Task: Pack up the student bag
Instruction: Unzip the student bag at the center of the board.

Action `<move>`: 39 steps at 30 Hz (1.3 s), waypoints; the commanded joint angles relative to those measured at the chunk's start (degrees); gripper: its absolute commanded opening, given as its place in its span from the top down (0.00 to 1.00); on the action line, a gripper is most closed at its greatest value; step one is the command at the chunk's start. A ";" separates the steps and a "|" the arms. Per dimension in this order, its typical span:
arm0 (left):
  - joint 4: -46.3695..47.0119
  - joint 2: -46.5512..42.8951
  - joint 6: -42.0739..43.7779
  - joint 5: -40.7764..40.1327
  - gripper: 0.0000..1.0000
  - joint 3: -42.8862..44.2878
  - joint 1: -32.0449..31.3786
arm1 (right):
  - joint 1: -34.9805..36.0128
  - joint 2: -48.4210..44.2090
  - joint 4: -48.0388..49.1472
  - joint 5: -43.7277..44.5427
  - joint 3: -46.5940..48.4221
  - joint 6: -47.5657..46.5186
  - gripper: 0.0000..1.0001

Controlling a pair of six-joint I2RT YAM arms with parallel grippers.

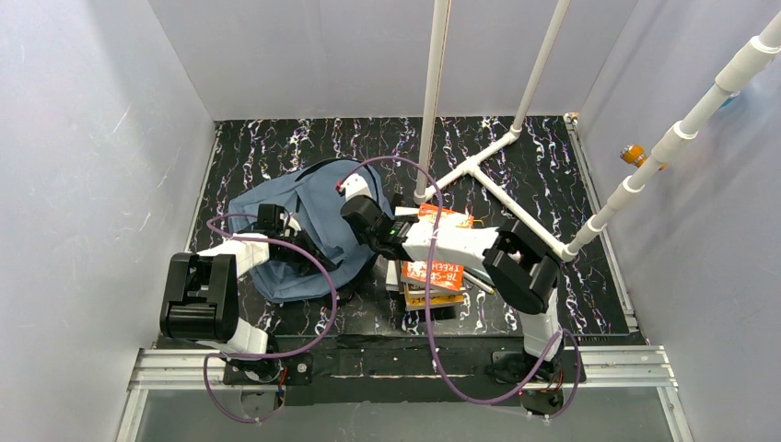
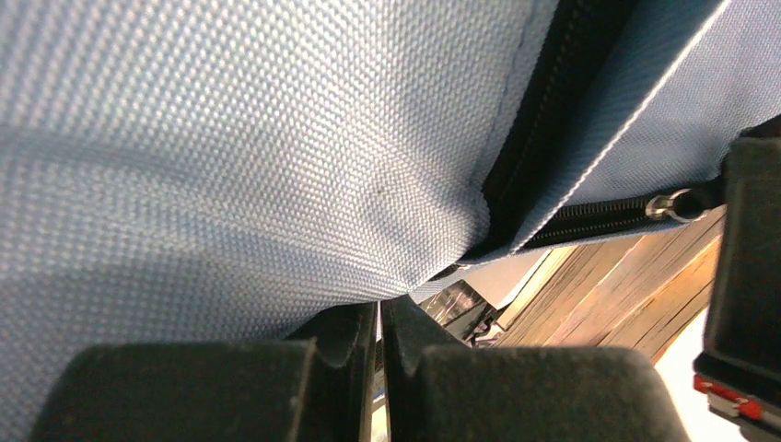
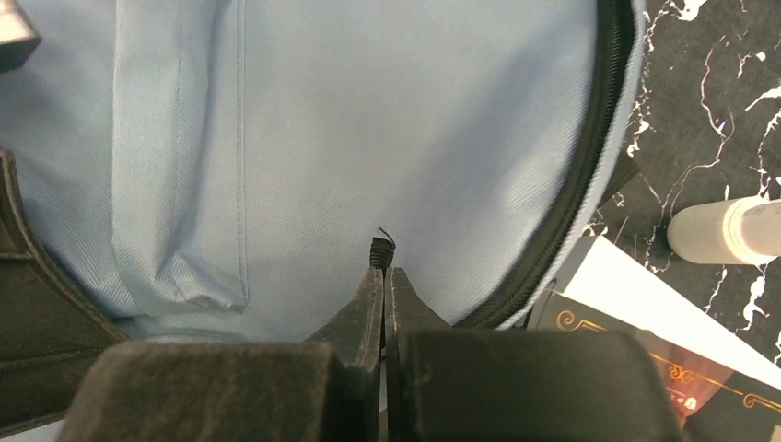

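Observation:
The student bag is slate-blue and lies flat on the dark marbled table, left of centre. My left gripper is shut, and a fold of the bag's blue fabric runs down into its tips beside the dark zipper. A metal zipper ring shows at the right. My right gripper reaches across from the right and is shut on a short black cord that sticks up from the bag's panel. The bag's zipper curves past on the right.
A stack of books with orange covers lies right of the bag, under my right arm. A white pipe frame stands on the table behind it, with one foot near the bag. Grey walls enclose the table.

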 commanded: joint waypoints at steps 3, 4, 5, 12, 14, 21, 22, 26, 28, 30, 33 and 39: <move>-5.90 -1.84 1.66 -3.79 1.00 -1.67 0.10 | -4.44 -4.25 7.51 -0.28 -1.50 0.77 0.99; -6.68 -2.23 1.86 -4.44 1.00 -1.50 0.17 | -5.22 -4.43 7.22 0.13 -1.25 0.75 0.99; -7.48 -2.77 1.97 -5.19 1.00 -1.28 0.17 | -6.44 -4.73 7.21 -0.22 -1.25 0.86 0.99; -14.49 -8.51 4.96 -10.87 1.00 1.28 1.71 | -14.32 -8.45 10.87 -12.57 -1.74 -0.66 0.99; -16.91 -9.89 6.78 -11.78 1.00 3.02 1.69 | -14.65 -8.77 11.41 -21.68 -1.07 -1.61 0.99; -17.26 -20.84 11.32 -5.75 0.50 8.31 0.78 | -13.45 -9.08 13.88 -35.78 -1.62 6.59 0.99; -16.19 -21.98 11.54 -4.43 0.41 8.94 0.16 | -13.45 -9.25 14.29 -36.38 -1.85 7.83 0.99; -10.35 -22.05 11.47 -1.87 0.21 11.96 -6.33 | -13.11 -10.40 14.90 -38.39 -1.83 11.76 0.99; -8.46 -19.96 11.30 -3.97 0.18 14.05 -10.77 | -13.09 -11.35 14.29 -38.13 -1.73 13.26 0.99; -5.89 -17.81 10.12 -5.31 0.18 15.31 -13.76 | -13.09 -12.45 13.32 -38.08 -1.75 14.91 0.99; -1.89 -16.48 7.54 -6.72 0.29 14.40 -14.36 | -13.09 -14.60 13.96 -38.62 -2.96 18.67 0.99; 2.22 -15.37 5.69 -5.75 0.56 11.37 -15.18 | -12.58 -15.79 16.17 -40.60 -4.23 23.58 0.99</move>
